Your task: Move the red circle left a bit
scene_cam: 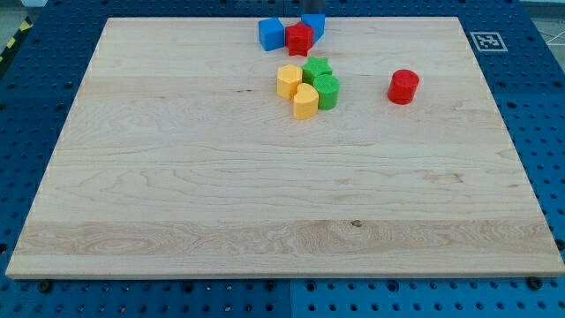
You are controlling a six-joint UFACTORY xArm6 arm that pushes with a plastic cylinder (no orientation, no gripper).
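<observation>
The red circle [403,87] stands alone on the wooden board [221,194], toward the view's upper right. To its left is a tight cluster: a yellow hexagon [289,80], a yellow rounded block [305,102], a green star [316,69] and a green circle [327,91]. Near the view's top edge sit a blue cube [271,34], a red star [300,39] and a second blue block [313,24], touching one another. My tip is at the top edge of this view, behind the second blue block.
The board lies on a blue perforated table [538,97]. A black-and-white marker tag [486,41] is fixed just off the board's upper right corner.
</observation>
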